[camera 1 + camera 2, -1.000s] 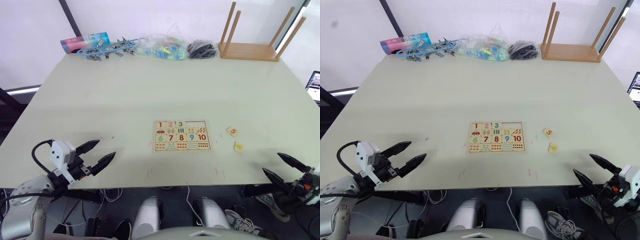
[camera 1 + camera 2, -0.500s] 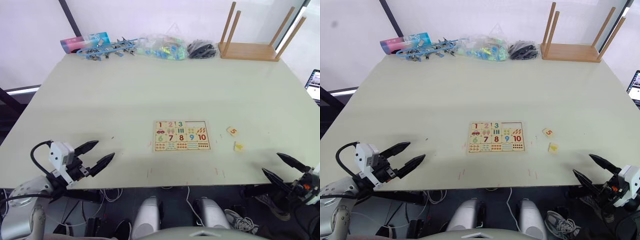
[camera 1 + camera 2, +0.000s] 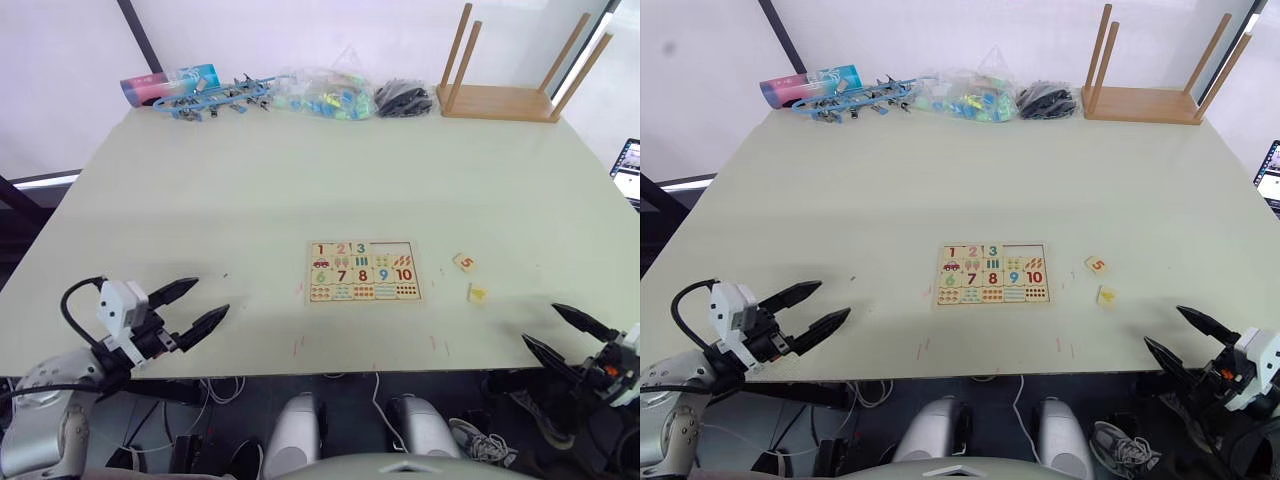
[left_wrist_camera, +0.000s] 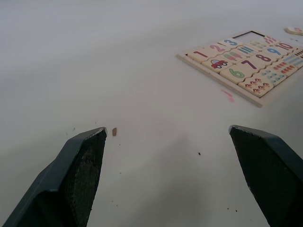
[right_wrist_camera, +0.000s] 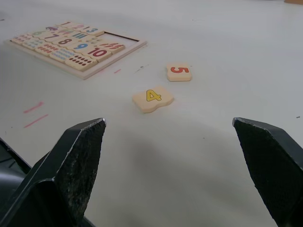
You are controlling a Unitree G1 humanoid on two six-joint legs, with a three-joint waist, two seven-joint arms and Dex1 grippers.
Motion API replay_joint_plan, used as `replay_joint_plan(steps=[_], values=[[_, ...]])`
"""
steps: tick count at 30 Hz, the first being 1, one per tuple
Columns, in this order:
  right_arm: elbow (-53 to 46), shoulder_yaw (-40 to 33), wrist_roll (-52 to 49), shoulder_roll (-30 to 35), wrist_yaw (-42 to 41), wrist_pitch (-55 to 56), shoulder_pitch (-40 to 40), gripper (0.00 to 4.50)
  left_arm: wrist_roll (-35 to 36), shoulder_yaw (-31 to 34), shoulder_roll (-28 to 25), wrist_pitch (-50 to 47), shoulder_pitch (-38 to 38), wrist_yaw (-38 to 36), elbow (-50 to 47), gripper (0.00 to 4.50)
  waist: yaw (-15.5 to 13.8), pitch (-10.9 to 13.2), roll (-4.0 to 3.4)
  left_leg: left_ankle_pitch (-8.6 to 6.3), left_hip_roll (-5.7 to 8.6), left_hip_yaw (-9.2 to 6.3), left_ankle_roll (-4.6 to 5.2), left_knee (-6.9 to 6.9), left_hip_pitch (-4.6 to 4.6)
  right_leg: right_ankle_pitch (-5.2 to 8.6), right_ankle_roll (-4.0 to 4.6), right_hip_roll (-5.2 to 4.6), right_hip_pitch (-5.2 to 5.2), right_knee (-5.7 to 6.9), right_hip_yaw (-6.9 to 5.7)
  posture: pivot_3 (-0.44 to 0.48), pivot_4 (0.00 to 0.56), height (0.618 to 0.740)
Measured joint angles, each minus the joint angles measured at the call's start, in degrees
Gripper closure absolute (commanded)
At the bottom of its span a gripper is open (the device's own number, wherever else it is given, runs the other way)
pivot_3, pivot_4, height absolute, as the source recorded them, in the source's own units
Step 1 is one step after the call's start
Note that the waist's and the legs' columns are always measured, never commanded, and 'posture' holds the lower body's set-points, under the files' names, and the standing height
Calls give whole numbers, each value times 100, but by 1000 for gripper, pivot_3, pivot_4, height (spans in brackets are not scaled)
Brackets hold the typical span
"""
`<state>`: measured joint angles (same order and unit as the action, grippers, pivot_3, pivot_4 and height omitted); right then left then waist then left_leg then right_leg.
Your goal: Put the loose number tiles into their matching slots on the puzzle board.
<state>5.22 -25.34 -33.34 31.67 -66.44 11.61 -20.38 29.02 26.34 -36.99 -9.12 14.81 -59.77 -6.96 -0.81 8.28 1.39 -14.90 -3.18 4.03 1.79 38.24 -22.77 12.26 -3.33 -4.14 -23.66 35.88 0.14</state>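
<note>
Right wrist view: 4 tile [image 5: 152, 98] before spread right hand [image 5: 189, 156]

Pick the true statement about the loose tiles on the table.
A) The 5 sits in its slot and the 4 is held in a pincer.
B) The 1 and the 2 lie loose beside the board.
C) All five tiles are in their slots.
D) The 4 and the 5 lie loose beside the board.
D: the yellow 4 tile and the red 5 tile lie on the table off the puzzle board's right side, while 1, 2 and 3 sit in its top row.
</note>
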Motion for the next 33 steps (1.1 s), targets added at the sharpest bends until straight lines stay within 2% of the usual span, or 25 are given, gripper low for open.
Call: replay_joint_plan(steps=[5, 13, 17, 23, 33], values=[[-119, 225, 204, 151, 50, -151, 129, 0, 7, -241, -231, 164, -288, -530, 126, 115, 3, 2, -2, 0, 0, 7, 0, 0, -1, -1, 1, -6, -4, -1, -1, 0, 150, 740], [-367, 828, 806, 752, 423, -946, 808, 0, 58, -606, -583, 418, -819, -1506, 346, 115, 6, 4, -5, 4, 0, 11, 8, -6, -8, -11, 19, -12, -13, -3, -20, 0, 150, 740], [-340, 1100, 958, 1093, 332, -1238, 1214, 0, 131, -714, -660, 464, -1014, -1869, 380, 115, 2, 5, -3, 11, 1, 12, 28, -6, -12, -12, 20, -10, -13, -6, -22, 0, 150, 740], [-85, 1539, 1172, 1252, 91, -1467, 1799, 0, 212, -788, -831, 651, -1267, -2452, 768, 115, 6, 7, -2, 10, 4, 12, 30, -4, -13, -11, 20, -5, -13, -8, -23, 0, 150, 740], [397, 2089, 1616, 1290, -53, -1471, 2402, 0, 211, -902, -873, 907, -1556, -2796, 1060, 115, 3, 9, 1, 9, 5, 17, 31, -3, -16, -12, 21, -3, -9, -10, -24, 0, 150, 740]])
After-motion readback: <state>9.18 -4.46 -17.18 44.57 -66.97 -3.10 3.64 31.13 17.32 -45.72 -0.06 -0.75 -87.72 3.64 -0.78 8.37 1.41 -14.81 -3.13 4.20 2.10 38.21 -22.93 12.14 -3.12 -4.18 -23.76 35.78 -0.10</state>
